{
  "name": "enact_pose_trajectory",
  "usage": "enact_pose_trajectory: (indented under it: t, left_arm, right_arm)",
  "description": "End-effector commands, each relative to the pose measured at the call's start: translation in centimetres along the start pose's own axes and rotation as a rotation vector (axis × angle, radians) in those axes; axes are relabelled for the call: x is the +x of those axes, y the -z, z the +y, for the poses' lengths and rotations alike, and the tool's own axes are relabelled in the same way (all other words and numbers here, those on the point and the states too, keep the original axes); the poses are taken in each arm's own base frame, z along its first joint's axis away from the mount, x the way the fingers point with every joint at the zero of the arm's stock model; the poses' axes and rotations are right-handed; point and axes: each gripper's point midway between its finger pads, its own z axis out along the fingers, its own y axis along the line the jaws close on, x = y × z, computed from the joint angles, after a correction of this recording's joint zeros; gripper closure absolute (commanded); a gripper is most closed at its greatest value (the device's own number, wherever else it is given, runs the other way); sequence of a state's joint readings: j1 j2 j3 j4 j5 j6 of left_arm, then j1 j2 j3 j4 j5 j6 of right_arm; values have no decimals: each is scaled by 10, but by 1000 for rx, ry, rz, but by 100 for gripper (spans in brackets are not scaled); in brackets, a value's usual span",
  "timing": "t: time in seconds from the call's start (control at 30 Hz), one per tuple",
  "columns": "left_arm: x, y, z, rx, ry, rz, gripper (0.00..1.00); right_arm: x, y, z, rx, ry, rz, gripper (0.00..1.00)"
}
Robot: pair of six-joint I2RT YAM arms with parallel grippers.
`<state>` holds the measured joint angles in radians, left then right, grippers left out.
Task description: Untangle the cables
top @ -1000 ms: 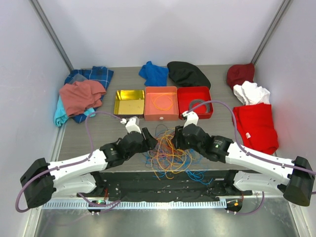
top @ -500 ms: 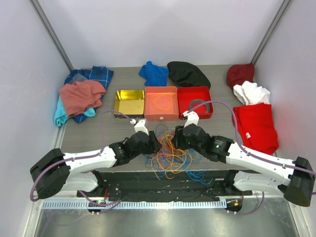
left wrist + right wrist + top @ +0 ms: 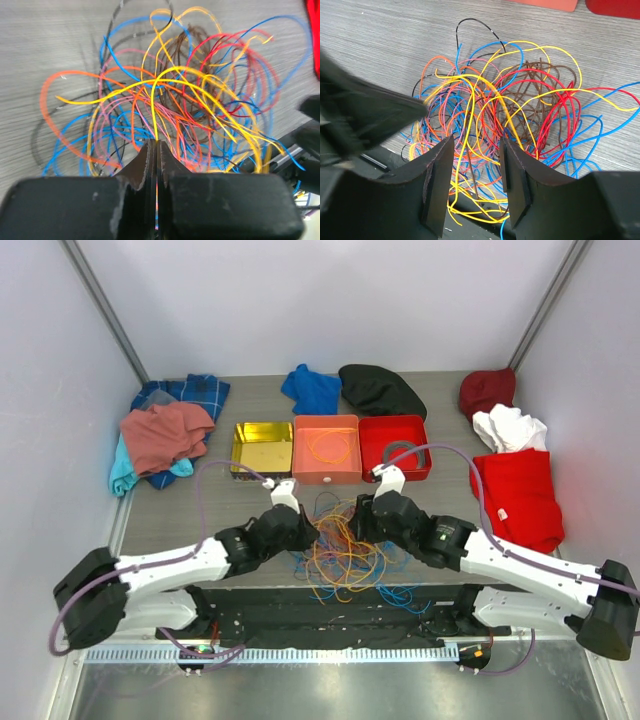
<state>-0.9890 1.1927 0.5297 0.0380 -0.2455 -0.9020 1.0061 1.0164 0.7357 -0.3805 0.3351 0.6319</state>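
Both arms stretch low, converging over the cables (image 3: 345, 550); left tool (image 3: 154, 144) pinches a yellow strand (image 3: 153, 107), right tool (image 3: 476, 150) hangs spread above them.

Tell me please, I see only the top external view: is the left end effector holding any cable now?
Observer: Yes. The left wrist view shows the left end effector shut on one yellow cable.
Operator: And the right side, does it grip too?
Observer: No. In the right wrist view the right end effector is open, and loose strands of the cables show between its fingers.
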Motion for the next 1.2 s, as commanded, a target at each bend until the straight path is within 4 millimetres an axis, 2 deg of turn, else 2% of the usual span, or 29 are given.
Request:
enact_pose_trajectory:
  t: [0.0, 0.03, 0.1, 0.13, 0.2, 0.23, 0.3, 0.33, 0.4, 0.53, 0.7, 0.77, 0.8, 0.87, 0.9, 0.93, 0.97, 1.0, 1.07, 1.1, 1.17]
  left_arm:
    - [-78, 56, -34, 58, -27, -210, 100]
    - [-105, 75, -47, 78, -40, -283, 100]
    - [-131, 110, -55, 98, -54, -347, 100]
    - [-158, 135, -68, 125, -66, -413, 100]
    - [-181, 165, -72, 124, -81, -475, 100]
    - [-202, 189, -84, 154, -89, -529, 100]
    - [-218, 209, -87, 143, -106, -566, 100]
    - [-236, 230, -97, 171, -98, -611, 100]
    - [-255, 252, -103, 168, -125, -663, 100]
    - [-284, 284, -114, 174, -151, -746, 100]
    - [-314, 316, -134, 200, -178, -819, 100]
    - [-321, 323, -139, 207, -184, -837, 100]
    - [-329, 336, -141, 215, -183, -866, 100]
    - [-338, 344, -145, 212, -183, -891, 100]
    - [-346, 360, -147, 222, -182, -923, 100]
    - [-351, 362, -150, 223, -183, -933, 100]
    - [-354, 367, -152, 226, -187, -941, 100]
    - [-361, 380, -155, 242, -176, -966, 100]
    - [-366, 382, -163, 253, -189, -970, 100]
    - [-372, 394, -166, 272, -180, -991, 100]
    - [-375, 394, -175, 288, -192, -989, 100]
  right_arm:
    - [-14, 7, 2, -15, -22, -62, 51]
    - [-15, 8, 3, -19, -21, -65, 51]
    - [-17, 8, 8, -43, -19, -68, 51]
    - [-16, 9, 10, -53, -16, -67, 51]
    - [-17, 9, 16, -86, -13, -64, 50]
    - [-18, 10, 20, -101, -14, -66, 50]
    - [-21, 12, 27, -131, -10, -74, 50]
    - [-26, 15, 30, -144, -11, -88, 50]
    - [-32, 21, 38, -172, 1, -112, 48]
    - [-53, 40, 53, -222, 10, -178, 46]
    - [-62, 53, 60, -249, 17, -210, 44]
    - [-63, 55, 62, -257, 19, -212, 40]
    - [-62, 55, 63, -263, 21, -211, 37]
    - [-61, 56, 67, -276, 26, -210, 30]
    - [-60, 57, 70, -287, 30, -209, 29]
    - [-60, 57, 71, -293, 33, -211, 27]
    - [-61, 57, 73, -299, 33, -214, 27]
    - [-60, 56, 75, -302, 38, -212, 26]
    - [-62, 54, 78, -309, 41, -221, 26]
    - [-64, 53, 80, -310, 42, -228, 26]
    - [-72, 52, 85, -316, 55, -256, 25]
